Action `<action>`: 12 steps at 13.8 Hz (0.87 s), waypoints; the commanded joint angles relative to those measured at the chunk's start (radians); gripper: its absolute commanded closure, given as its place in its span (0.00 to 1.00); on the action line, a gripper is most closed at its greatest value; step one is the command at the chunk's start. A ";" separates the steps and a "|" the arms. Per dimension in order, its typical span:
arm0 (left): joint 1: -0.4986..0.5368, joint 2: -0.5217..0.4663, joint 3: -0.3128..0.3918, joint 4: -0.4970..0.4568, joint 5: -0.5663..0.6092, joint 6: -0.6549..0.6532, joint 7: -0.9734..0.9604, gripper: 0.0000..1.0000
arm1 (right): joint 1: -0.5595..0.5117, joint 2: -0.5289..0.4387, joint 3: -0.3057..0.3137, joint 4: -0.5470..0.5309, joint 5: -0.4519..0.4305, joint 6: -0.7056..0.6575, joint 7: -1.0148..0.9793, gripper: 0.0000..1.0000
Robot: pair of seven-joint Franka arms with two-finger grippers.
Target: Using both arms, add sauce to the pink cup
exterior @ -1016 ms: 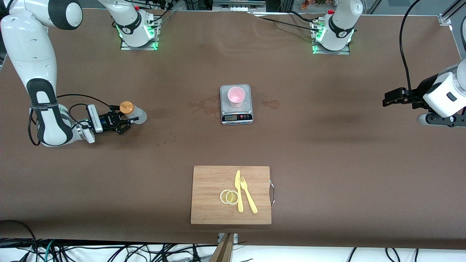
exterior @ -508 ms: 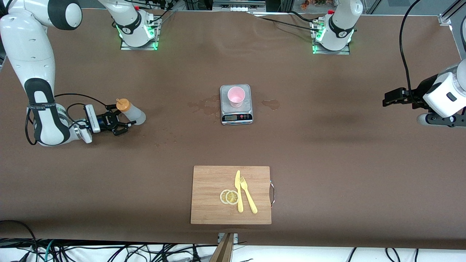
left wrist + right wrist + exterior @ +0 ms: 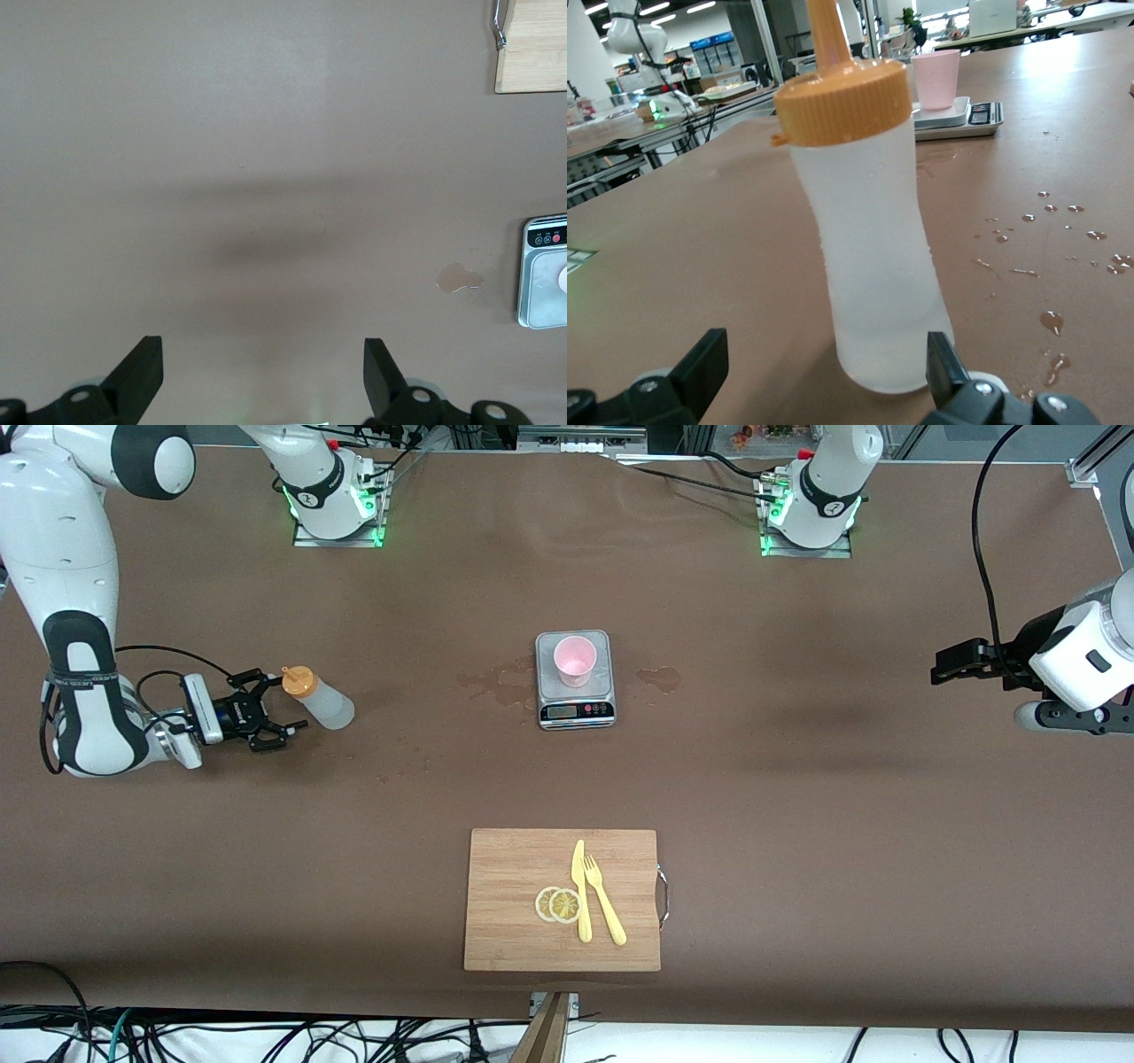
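- The surface (image 3: 797, 779) lies bare along the edge at the left arm's end, where the left pincer (image 3: 941, 666) waits, spread wide, holding nothing.
- The sauce (image 3: 319, 700), whitish, orange-capped, stands upright near the right arm's edge.
- The pink cup (image 3: 574, 660) sits mid-surface.
- The right pincer (image 3: 270, 708), beside the sauce, gapes empty.

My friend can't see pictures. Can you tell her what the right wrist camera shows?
A whitish squeeze bottle with an orange nozzle cap stands upright on the brown table, close up between the open fingers of the right gripper, which do not touch it. Farther off, a pink cup sits on a kitchen scale, and drops of liquid dot the table.
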 commanded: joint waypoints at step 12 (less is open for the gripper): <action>-0.006 0.047 -0.005 0.073 0.003 -0.011 -0.005 0.00 | 0.056 -0.530 -0.020 0.006 -0.347 0.033 0.549 0.01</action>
